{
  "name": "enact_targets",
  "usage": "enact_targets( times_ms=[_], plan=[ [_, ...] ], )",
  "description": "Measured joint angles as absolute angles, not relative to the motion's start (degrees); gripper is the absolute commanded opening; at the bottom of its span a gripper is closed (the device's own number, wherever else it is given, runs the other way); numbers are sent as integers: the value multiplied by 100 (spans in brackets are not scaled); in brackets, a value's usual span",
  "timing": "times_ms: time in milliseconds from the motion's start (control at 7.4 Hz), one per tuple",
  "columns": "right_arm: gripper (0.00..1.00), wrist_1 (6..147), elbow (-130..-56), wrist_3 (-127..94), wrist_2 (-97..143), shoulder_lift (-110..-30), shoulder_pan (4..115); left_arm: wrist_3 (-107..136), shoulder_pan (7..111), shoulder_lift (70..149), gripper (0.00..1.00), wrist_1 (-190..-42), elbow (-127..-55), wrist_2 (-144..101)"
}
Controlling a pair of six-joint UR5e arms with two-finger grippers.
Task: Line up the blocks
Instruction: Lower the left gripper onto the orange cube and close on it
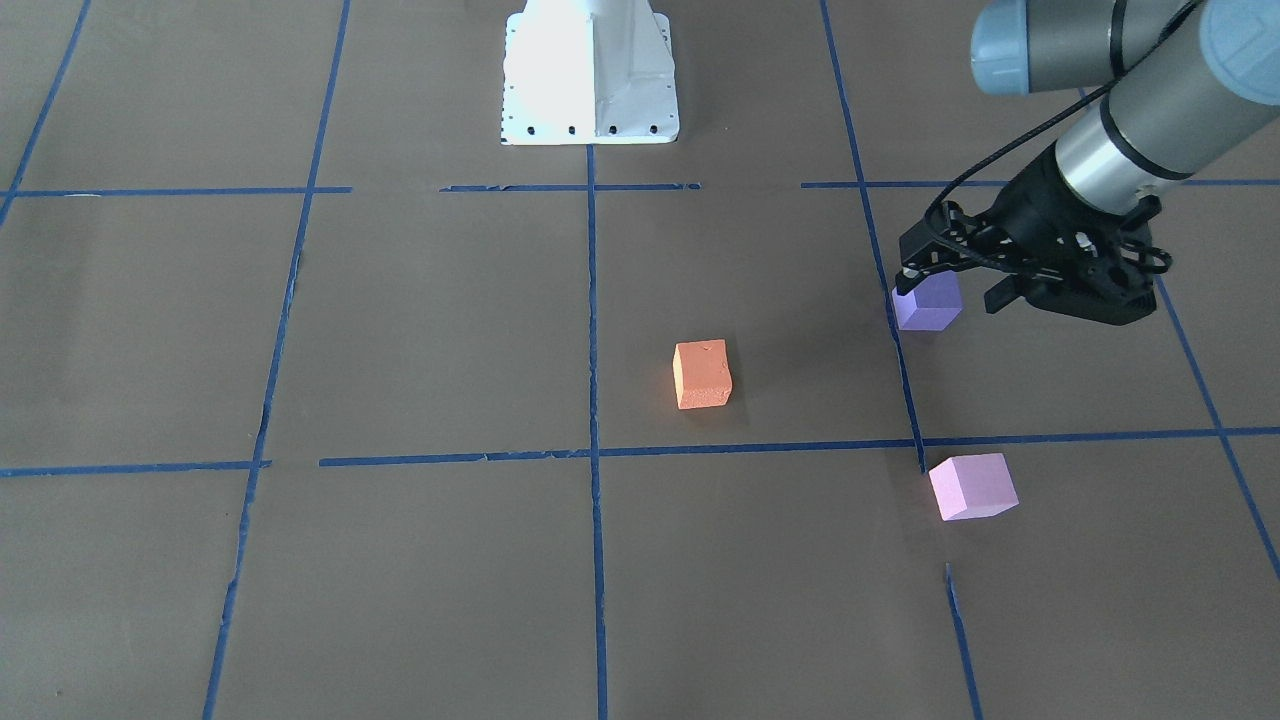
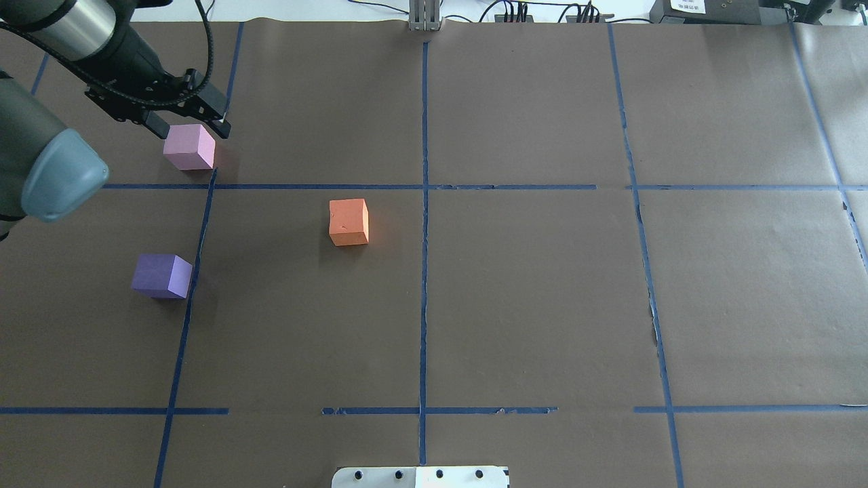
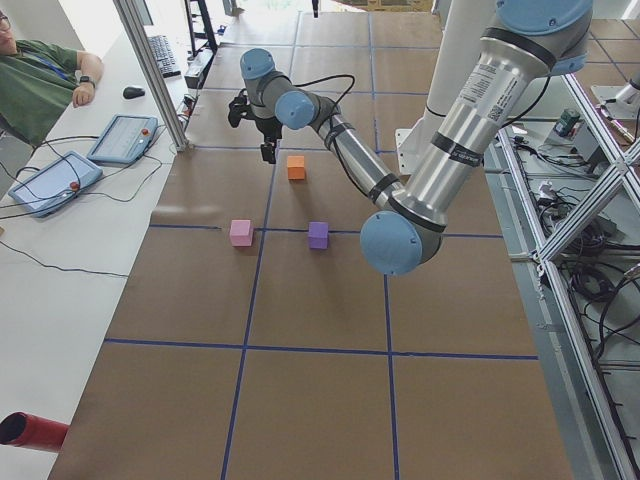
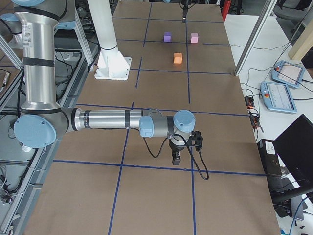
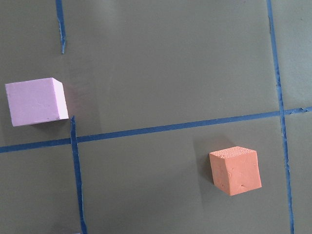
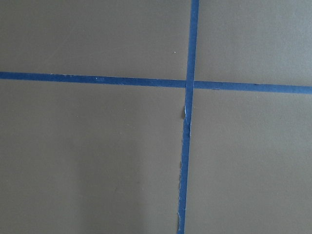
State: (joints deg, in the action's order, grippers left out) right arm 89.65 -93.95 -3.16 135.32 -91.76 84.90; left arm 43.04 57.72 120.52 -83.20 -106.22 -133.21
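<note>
Three blocks lie apart on the brown paper. The orange block (image 1: 702,374) (image 2: 349,221) (image 5: 235,170) is near the middle. The violet-purple block (image 1: 928,302) (image 2: 163,276) is on my left side. The light pink block (image 1: 972,487) (image 2: 190,147) (image 5: 35,101) lies farther from the base on the same side. My left gripper (image 2: 188,125) (image 1: 950,292) is open and empty, hovering high above the table near the pink block. My right gripper (image 4: 176,159) shows only in the exterior right view, well above the paper far from the blocks. It is open.
Blue tape lines (image 2: 424,203) divide the paper into squares. The white robot base (image 1: 590,70) stands at the table's robot side. An operator (image 3: 40,80) and control tablets (image 3: 120,140) are beyond the table's far edge.
</note>
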Motion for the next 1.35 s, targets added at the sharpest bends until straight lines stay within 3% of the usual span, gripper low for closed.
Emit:
enact_targets(
  times_ms=[541,811,1351],
  plan=[
    [100,8965,-9393,-316,13530,-9181,8490,4922,5206,12290,100,-8623,-10601,-12514],
    [100,8965,-9394,-316,13527,-9182,8490,5672,4431,12689,100,-8676,-10253,-11537],
    [100,8965,-9396,-316,13529,-9179,8490,6189,3959,13096,100,-8876,-9250,-11120]
  ],
)
